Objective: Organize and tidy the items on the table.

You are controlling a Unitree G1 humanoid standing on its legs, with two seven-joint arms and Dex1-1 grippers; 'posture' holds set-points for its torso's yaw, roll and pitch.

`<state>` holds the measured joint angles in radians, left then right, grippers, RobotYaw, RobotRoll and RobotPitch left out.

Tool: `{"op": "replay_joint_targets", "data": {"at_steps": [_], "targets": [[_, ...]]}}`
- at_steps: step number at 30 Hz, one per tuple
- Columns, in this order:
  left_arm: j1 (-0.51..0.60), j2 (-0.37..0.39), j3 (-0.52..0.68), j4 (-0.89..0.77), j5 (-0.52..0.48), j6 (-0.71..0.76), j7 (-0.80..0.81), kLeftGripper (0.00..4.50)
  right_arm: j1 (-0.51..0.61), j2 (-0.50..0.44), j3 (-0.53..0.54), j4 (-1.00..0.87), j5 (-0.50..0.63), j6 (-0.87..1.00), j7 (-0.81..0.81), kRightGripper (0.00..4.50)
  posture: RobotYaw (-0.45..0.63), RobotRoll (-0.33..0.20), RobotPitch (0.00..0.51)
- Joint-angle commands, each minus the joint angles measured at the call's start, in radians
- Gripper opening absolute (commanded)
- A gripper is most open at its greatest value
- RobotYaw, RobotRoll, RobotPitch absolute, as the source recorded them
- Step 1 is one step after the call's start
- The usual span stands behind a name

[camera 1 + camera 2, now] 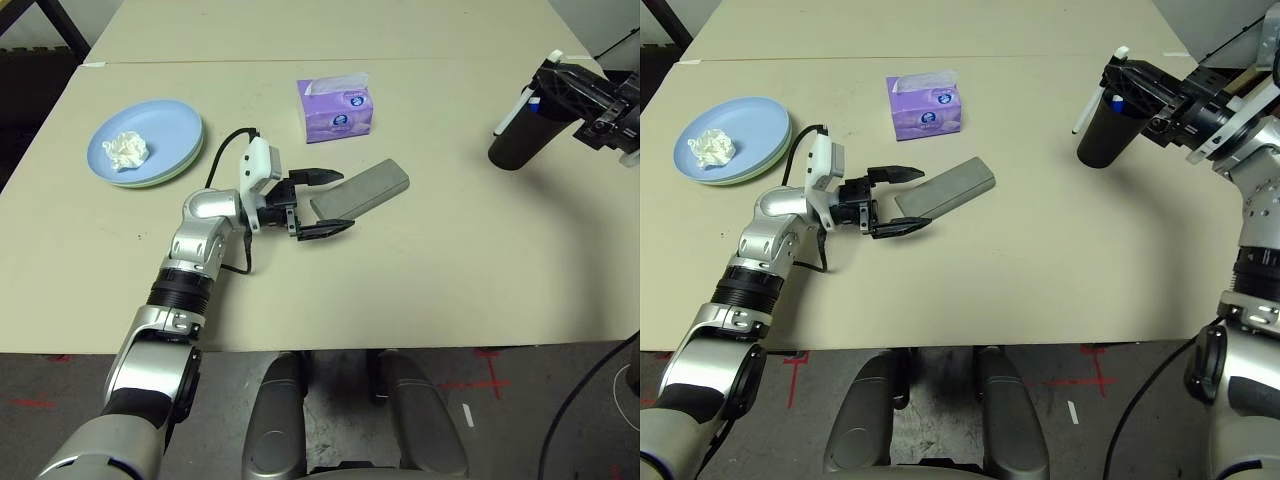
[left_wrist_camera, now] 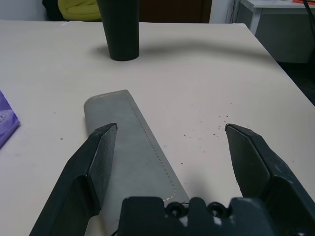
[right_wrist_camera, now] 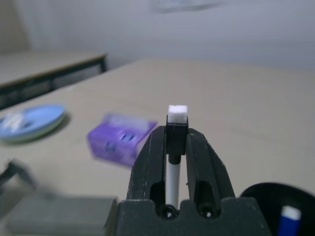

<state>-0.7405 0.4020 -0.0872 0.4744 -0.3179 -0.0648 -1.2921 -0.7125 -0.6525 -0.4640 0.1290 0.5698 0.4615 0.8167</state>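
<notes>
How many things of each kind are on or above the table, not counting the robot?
Plates: 2, light blue plate stacked on pale green plate
Tissue wad: 1
Tissue box: 1
Glasses case: 1
Black cup: 1
White pen: 1, held in right gripper
Blue pen: 1, in black cup
Total: 8

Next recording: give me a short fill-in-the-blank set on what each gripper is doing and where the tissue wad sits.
1. The right gripper is shut on a white ____.
2. The open left gripper straddles the near end of the grey ____.
3. The crumpled white tissue wad lies on the light ____ plate.
4. The purple tissue box stands on the table beyond the glasses ____.

Missing words: pen; glasses case; blue; case
</notes>
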Motion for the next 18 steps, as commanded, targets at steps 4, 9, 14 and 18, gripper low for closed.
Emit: {"op": "replay_joint_targets", "data": {"at_steps": [4,9,14,18], "targets": [[-0.002,0.002,-0.003,0.008,0.009,-0.006,-0.014,4.5,0.034,0.022,-0.048,-0.053,0.006,-0.053,-0.151,0.42,0.02,0.0,0.202],[-0.002,0.0,-0.004,0.009,0.009,-0.006,-0.015,4.5,0.039,0.037,-0.029,-0.019,-0.049,-0.116,-0.261,0.42,0.02,0.0,0.205],[0.0,0.0,-0.005,0.006,0.009,-0.005,-0.015,4.5,0.053,0.062,-0.006,-0.029,-0.076,-0.145,-0.327,0.42,0.02,0.0,0.206],[0.005,0.003,-0.004,-0.003,0.007,-0.001,-0.014,4.5,0.058,0.091,0.01,-0.042,-0.106,-0.169,-0.387,0.42,0.02,0.0,0.21]]}}
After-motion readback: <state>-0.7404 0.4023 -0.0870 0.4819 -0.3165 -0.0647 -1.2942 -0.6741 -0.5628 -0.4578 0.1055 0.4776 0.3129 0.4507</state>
